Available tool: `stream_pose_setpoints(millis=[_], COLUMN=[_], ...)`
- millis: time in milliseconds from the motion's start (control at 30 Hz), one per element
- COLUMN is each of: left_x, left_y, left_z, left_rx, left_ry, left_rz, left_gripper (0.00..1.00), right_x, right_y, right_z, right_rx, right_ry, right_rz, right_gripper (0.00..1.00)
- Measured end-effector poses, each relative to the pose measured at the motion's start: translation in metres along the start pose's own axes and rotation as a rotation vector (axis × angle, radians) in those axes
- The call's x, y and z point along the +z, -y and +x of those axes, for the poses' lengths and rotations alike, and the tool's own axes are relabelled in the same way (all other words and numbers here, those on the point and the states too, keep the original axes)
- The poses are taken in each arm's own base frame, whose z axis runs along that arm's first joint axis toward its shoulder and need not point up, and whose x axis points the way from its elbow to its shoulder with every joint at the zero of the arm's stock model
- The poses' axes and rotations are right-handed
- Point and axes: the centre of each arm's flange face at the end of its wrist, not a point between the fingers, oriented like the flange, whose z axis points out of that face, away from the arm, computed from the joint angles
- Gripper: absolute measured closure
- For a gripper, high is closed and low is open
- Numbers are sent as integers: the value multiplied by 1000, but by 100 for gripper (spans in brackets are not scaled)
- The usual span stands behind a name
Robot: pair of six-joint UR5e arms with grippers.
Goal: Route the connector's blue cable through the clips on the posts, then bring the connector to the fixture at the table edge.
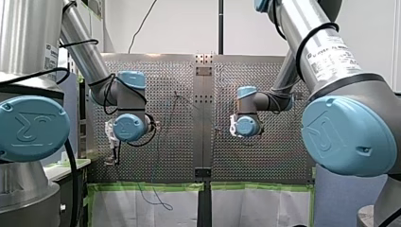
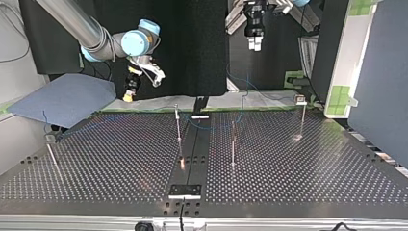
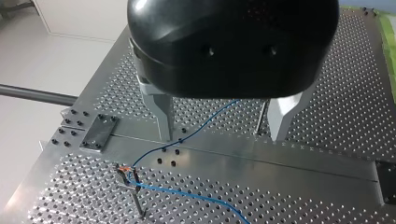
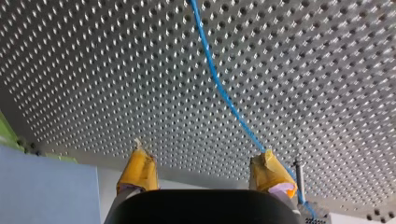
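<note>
The thin blue cable (image 3: 205, 123) lies on the perforated table (image 3: 327, 116) and passes a clip on a short post (image 3: 127, 173). Above the table hangs my left gripper (image 3: 223, 135), black with metal fingers, open and empty, with the cable under the gap. A second post (image 3: 261, 119) stands near one finger. Ahead of my right gripper (image 4: 204, 170), open with yellow pads and holding nothing, the cable (image 4: 224, 93) crosses the table. In the top view my left gripper (image 2: 254, 44) is high at the back and my right gripper (image 2: 129, 94) at the back left. I cannot make out the connector.
Several thin posts (image 2: 178, 122) (image 2: 233, 144) (image 2: 303, 118) stand on the table, one more at the left edge (image 2: 50, 154). A black plate (image 2: 185, 191) sits at the table's near edge in the top view. Green tape (image 1: 151, 187) lines the table edge; a loop of cable (image 1: 156, 198) hangs below it.
</note>
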Motion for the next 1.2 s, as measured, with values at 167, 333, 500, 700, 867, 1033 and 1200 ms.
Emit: stream_pose_setpoints(millis=[167,333,500,700,867,1033,1200], left_x=[1,1,2,3,4,5,6], left_y=[-1,-1,-2,-2,-1,0,0], left_z=[0,0,0,0,-1,-2,-2], left_rx=[2,6,15,17,17,13,12], left_ry=[0,0,1,3,8,15,17], left_rz=[-2,-5,-9,-6,0,-2,-3], left_gripper=[0,0,0,0,0,0,0], right_x=[-17,-37,-60,-91,-115,-129,-131], right_y=[18,32,43,48,54,59,59], right_z=[1,-1,-6,-18,-23,-24,-24], right_rx=[18,28,28,36,18,-2,-6], right_ry=[-1,21,49,82,109,113,113], right_rz=[48,85,96,96,95,94,94], right_gripper=[0,0,0,0,0,0,0])
